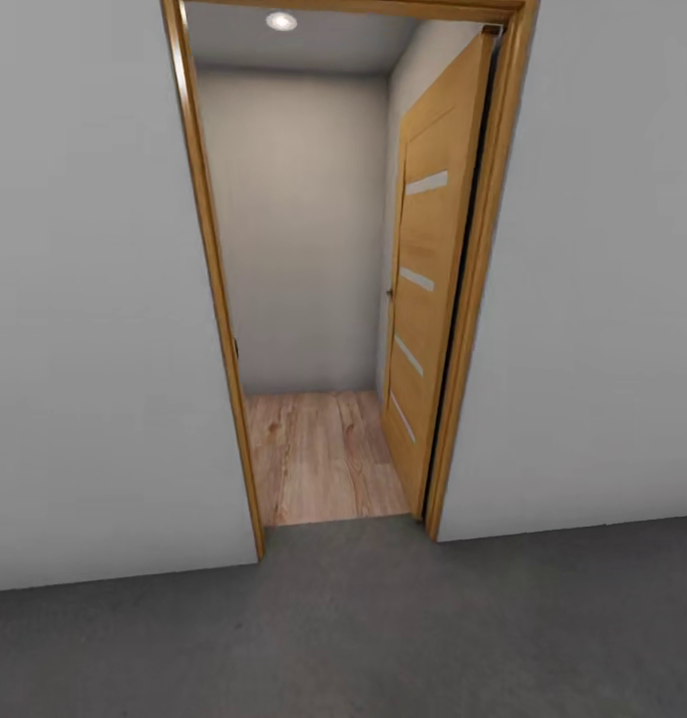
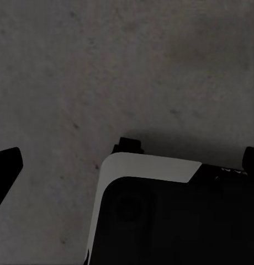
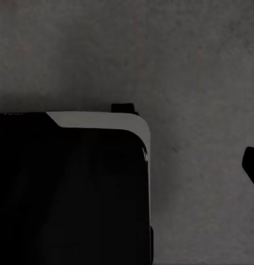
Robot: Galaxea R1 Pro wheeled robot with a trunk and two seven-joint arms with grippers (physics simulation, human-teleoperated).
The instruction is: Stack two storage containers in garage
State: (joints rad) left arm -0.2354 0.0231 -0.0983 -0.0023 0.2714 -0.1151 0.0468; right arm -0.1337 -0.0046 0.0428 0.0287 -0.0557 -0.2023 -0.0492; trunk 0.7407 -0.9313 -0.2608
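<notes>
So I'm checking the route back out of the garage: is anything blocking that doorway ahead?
Nothing visible blocks it. The wooden door with pale glass strips is swung open against the right side, leaving the wood-framed doorway free from the grey concrete floor onto the light wood plank floor.

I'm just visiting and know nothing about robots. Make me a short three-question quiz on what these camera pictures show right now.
1. True or false: the wooden door stands open.
2. Multiple choice: what covers the ground beyond the doorway? A) light wood planks B) blue carpet C) white tiles
3. Short answer: in the two wrist views, what surface lies beneath the robot's dark base?

Key
1. True: it is swung inward against the right side of the frame.
2. A: the wood plank floor starts at the threshold.
3. Grey concrete floor, the same grey surface as in front of the doorway in the head view.
</notes>
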